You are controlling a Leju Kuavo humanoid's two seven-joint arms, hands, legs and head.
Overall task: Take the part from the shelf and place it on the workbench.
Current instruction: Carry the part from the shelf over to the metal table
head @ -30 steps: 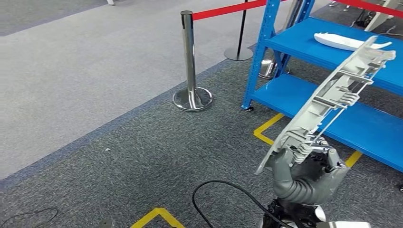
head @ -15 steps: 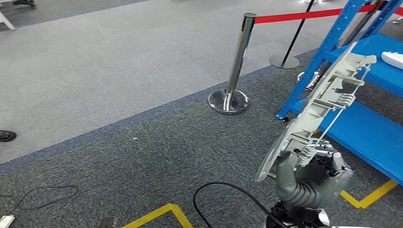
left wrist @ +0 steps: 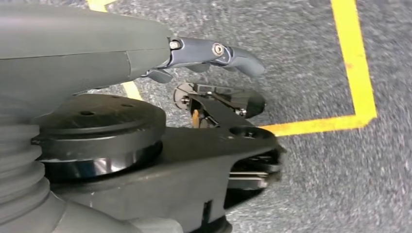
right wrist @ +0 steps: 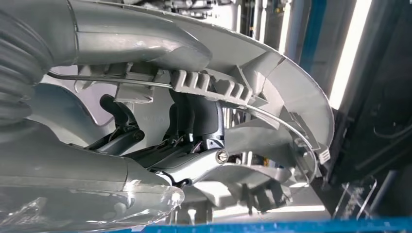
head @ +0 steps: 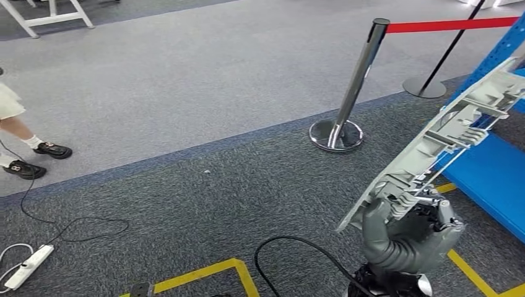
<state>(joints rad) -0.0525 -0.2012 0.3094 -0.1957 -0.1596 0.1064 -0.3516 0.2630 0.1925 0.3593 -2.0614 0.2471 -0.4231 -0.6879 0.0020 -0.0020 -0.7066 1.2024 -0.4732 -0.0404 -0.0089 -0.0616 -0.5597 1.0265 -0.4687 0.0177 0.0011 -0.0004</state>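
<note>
Part (head: 441, 139): long grey ribbed plastic panel, held at its near lower end by right hand (head: 412, 226), fingers wrapped round its ribs, thumb (right wrist: 141, 41) on the same face. Long axis slanted up and away to the far right, top end before the blue shelf (head: 495, 176). No readable writing anywhere.

Left hand (left wrist: 145, 53) hanging over grey carpet (head: 186, 192) and a yellow floor line (left wrist: 359, 63), one finger (left wrist: 228, 52) stretched out, nothing visibly held.

Chrome post (head: 353, 99) with red belt (head: 452, 25) far right of centre. Black cable (head: 291, 247) near. White power strip (head: 28, 267) near left. Person's shoes (head: 37, 159) at far left.
</note>
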